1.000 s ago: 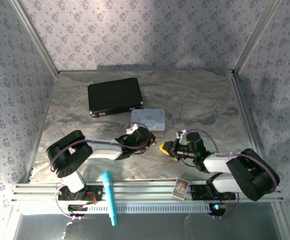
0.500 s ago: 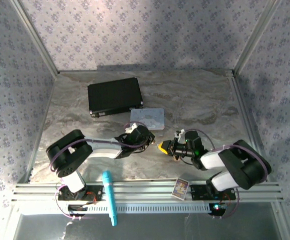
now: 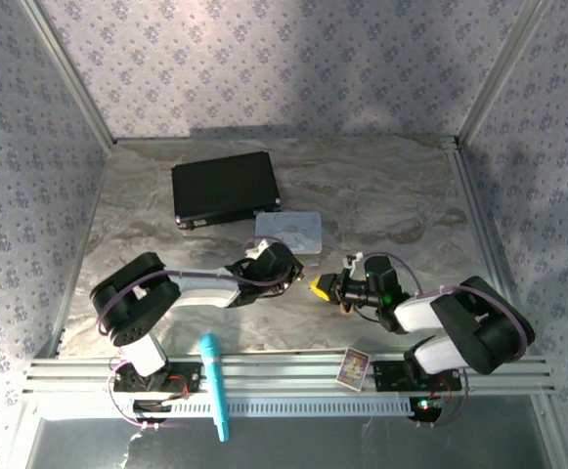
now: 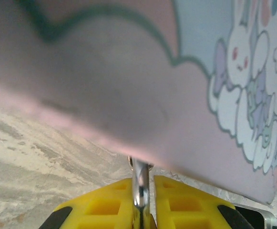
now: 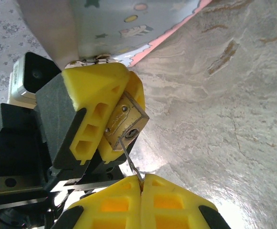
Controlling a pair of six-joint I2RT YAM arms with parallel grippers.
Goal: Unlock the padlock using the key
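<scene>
Beside the pastel tin, the left gripper is pinched tight on the padlock. Just in front, the right gripper is squeezed together on the key, and the key's tip is just beside the padlock's keyhole.

We find no legible text, number or brand. The pastel tin carries a cartoon rabbit drawing, with small stars on its side in the right wrist view. The small card on the near rail bears a print too small to read. The padlock face reads as plain brass
</scene>
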